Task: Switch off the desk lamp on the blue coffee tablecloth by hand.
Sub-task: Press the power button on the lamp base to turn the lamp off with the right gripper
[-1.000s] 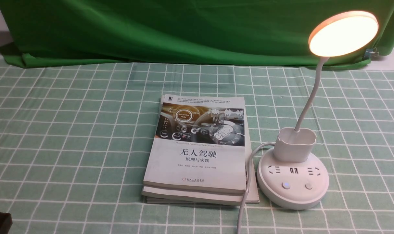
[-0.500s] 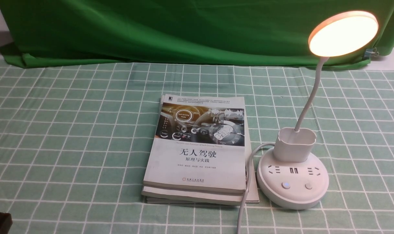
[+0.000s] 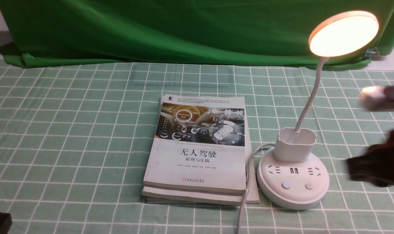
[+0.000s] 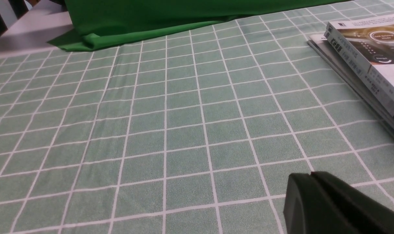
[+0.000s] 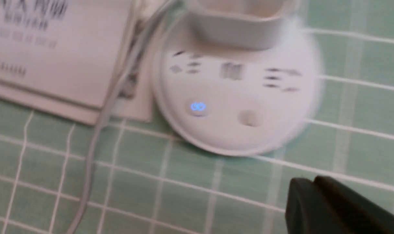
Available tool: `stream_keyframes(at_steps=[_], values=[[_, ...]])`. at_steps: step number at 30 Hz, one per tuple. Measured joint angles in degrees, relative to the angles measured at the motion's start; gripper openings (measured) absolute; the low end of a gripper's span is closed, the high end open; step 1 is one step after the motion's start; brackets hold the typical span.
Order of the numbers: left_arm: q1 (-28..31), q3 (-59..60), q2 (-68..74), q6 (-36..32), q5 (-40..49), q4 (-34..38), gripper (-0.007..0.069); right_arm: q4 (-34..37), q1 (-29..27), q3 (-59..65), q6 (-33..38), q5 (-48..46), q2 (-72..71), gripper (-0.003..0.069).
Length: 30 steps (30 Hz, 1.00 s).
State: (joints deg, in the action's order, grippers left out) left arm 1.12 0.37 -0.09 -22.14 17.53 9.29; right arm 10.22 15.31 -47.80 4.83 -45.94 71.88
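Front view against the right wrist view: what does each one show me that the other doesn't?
Front only: the lit lamp head, its neck, the green backdrop. Right wrist only: the right claw at its tip, fingers together, apart from the lamp base; the front view gives just a dark blur. Both: the base's two buttons, cord, book, checked cloth.

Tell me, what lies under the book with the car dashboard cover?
A lower book, only its edges showing, resting on the checked tablecloth. Its cover is hidden by the top book.
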Motion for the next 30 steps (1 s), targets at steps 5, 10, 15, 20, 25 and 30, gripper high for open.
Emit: stream_keyframes(at_steps=[5, 10, 15, 20, 25, 30], values=[[0.00, 0.00, 0.00, 0.00, 0.00, 0.00, 0.0000, 0.18, 3.05, -3.96, 0.25, 0.66, 11.11, 0.0036], [0.00, 0.00, 0.00, 0.00, 0.00, 0.00, 0.0000, -0.30, 2.65, -6.17, 0.29, 0.84, 17.46, 0.0036], [0.00, 0.00, 0.00, 0.00, 0.00, 0.00, 0.0000, -0.30, 1.53, -6.70, 0.29, 2.46, 20.01, 0.0036], [0.00, 0.00, 0.00, 0.00, 0.00, 0.00, 0.0000, -0.24, 1.42, -6.78, 0.29, 2.91, 20.59, 0.0038], [0.00, 0.00, 0.00, 0.00, 0.00, 0.00, 0.0000, -0.19, 1.42, -6.78, 0.29, 4.30, 22.62, 0.0038], [0.00, 0.00, 0.00, 0.00, 0.00, 0.00, 0.0000, -0.17, 1.04, -7.28, 0.25, 4.47, 24.80, 0.0038]])
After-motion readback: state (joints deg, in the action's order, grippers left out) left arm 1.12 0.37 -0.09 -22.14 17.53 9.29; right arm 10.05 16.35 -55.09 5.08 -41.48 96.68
